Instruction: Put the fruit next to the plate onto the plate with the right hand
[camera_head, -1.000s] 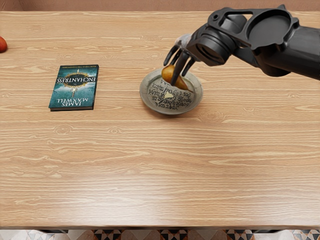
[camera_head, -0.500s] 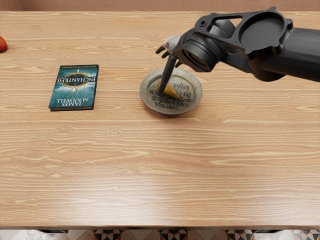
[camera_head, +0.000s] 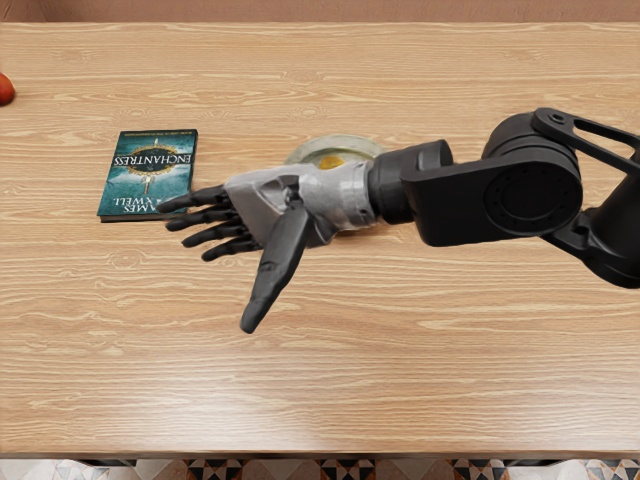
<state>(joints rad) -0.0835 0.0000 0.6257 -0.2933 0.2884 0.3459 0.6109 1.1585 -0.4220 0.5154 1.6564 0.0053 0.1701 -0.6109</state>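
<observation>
One arm (camera_head: 500, 190) shows, coming in from the right edge and reaching across the middle of the table (camera_head: 400, 350). Its right hand (camera_head: 265, 210) hangs flat and empty. The four fingers (camera_head: 200, 200) are spread and point left toward the book, and the thumb (camera_head: 270, 280) sticks out toward the near edge. It holds nothing.

One plate (camera_head: 340, 148) lies behind the wrist. Most of it is hidden by the hand and forearm, so only its far rim and a strip of its inside show. One fruit (camera_head: 330, 160) lies on the plate. Only a small orange patch of it shows just above the wrist, and the rest is covered.

One book (camera_head: 148, 172) lies flat on the left part of the table with its cover up. Its title reads upside down from this view. The fingertips reach just over its right edge, and I cannot tell whether they touch it.

One small red thing (camera_head: 4, 88) sits at the far left edge, cut off by the frame, well apart from the book and the plate. It is too cropped to say what it is.
</observation>
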